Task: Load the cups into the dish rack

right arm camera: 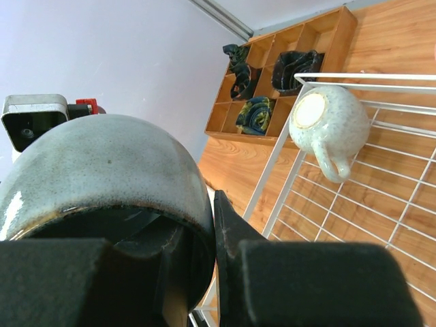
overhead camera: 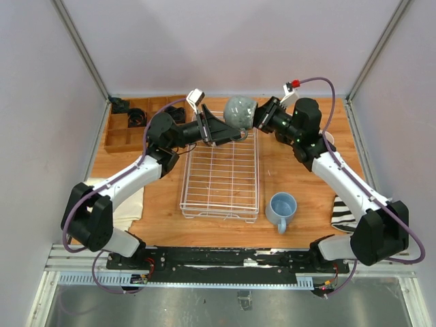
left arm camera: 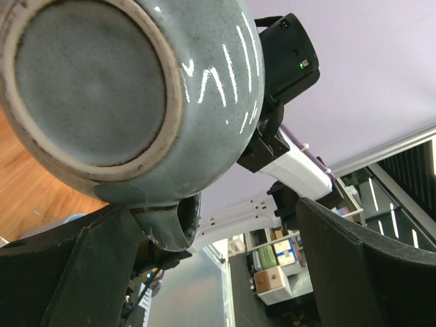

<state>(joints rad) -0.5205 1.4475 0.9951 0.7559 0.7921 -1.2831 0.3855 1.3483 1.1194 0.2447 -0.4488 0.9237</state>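
The dish rack (overhead camera: 219,178) lies mid-table, and I have both arms reaching over its far end. My right gripper (overhead camera: 262,117) is clenched on the wall of the grey-green cup (overhead camera: 239,111), one finger inside the mouth, holding it tipped above the rack, I judge for setting it down inverted. My left gripper (overhead camera: 221,129) stands released at the cup's base. A white mug (right arm camera: 329,128) sits upturned in the rack. The light blue mug (overhead camera: 281,207) waits on the table.
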